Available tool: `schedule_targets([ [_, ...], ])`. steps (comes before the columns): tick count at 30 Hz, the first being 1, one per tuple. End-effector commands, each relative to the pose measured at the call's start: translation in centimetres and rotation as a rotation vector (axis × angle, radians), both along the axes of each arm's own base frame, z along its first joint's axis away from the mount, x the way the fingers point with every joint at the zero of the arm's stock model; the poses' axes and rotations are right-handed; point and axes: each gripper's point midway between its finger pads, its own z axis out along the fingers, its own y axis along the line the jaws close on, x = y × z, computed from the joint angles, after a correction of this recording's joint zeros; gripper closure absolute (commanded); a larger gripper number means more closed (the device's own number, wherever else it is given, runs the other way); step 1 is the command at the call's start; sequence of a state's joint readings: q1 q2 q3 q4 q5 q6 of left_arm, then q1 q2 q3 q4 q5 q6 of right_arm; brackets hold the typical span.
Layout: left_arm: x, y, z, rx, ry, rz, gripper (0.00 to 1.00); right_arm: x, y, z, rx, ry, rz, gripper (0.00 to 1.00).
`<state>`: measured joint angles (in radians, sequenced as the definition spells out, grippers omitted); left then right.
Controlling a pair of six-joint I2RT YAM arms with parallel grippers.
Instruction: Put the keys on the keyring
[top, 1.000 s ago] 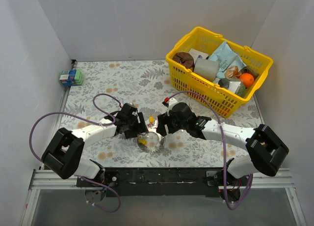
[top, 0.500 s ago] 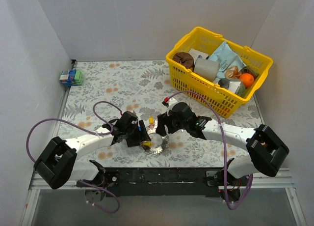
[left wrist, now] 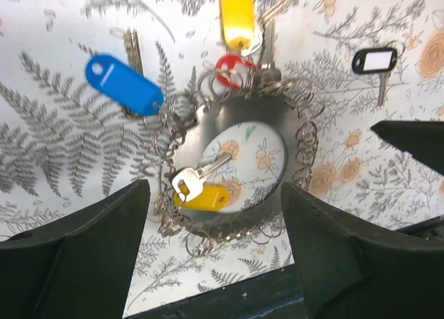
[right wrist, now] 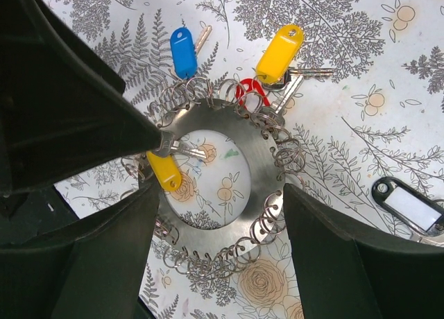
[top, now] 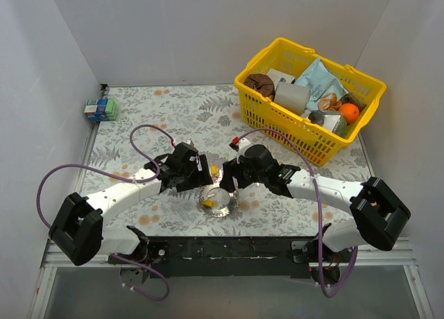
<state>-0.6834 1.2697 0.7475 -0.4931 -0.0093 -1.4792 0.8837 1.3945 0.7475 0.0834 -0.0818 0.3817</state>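
I judged it partly done: blue key (right wrist: 183, 52), yellow key (right wrist: 279, 50) and red key (right wrist: 251, 93) looked hooked on the keyring (right wrist: 267, 170), which lay flat on the table (top: 139, 111); second yellow key (right wrist: 166, 170) sat loose in its hole, black key (right wrist: 409, 207) apart, and left gripper (left wrist: 215, 191) and right gripper (right wrist: 222, 193) both gaped empty.

The leaf-patterned bench (top: 139, 118) is carrying a yellow plastic basket (top: 291, 135) far right, a small green-and-blue box (top: 101, 109) far left, and a flat silver metal keyring (right wrist: 260, 159) at the front, colour-tagged silver keys (right wrist: 183, 52) lying beside it.
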Motion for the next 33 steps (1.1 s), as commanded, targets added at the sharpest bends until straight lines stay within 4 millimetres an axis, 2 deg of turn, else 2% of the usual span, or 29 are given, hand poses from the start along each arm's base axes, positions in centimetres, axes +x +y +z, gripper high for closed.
schedule_targets([
  [1, 2.1, 1.7, 1.0, 0.109, -0.07, -0.004, 0.24, 0.4, 0.5, 1.4, 0.049, -0.046, 0.011, 0.21],
  [5, 3.4, 2.1, 1.8, 0.07, -0.083, 0.007, 0.23, 0.6, 0.8, 1.0, 0.04, -0.037, 0.011, 0.22],
  [7, 4.3, 3.0, 2.4, 0.047, -0.09, 0.027, 0.23, 0.6, 1.0, 0.4, 0.026, -0.029, 0.018, 0.25],
  [8, 4.3, 2.8, 3.1, -0.002, -0.094, 0.013, 0.23, 0.6, 1.3, 0.4, 0.023, -0.031, 0.027, 0.25],
  [11, 5.7, 4.8, 4.6, -0.046, -0.126, 0.05, 0.23, 0.8, 2.2, 0.1, 0.013, -0.025, 0.041, 0.25],
  [12, 6.1, 5.6, 5.1, -0.069, -0.127, 0.067, 0.22, 1.0, 2.8, 0.7, 0.021, -0.034, 0.051, 0.26],
  [13, 6.5, 6.0, 5.7, -0.081, -0.135, 0.074, 0.22, 1.0, 3.2, 0.1, 0.009, -0.023, 0.059, 0.28],
  [18, 7.5, 9.2, 7.3, -0.146, -0.163, 0.121, 0.2, 1.4, 5.2, 0.5, 0.002, -0.038, 0.089, 0.31],
  [22, 7.4, 10.4, 6.7, -0.195, -0.145, 0.129, 0.2, 1.8, 6.8, 0.3, -0.008, -0.037, 0.115, 0.35],
  [26, 7.1, 11.3, 5.1, -0.191, -0.125, 0.128, 0.2, 2.5, 8.4, 0.2, -0.013, -0.037, 0.127, 0.36],
  [32, 7.0, 11.3, 4.8, -0.191, -0.146, 0.1, 0.21, 3.7, 8.7, -2.3, -0.094, -0.012, 0.09, 0.45],
  [33, 7.1, 11.4, 4.9, -0.185, -0.151, 0.105, 0.21, 4.0, 9.0, -2.1, -0.093, -0.016, 0.087, 0.47],
])
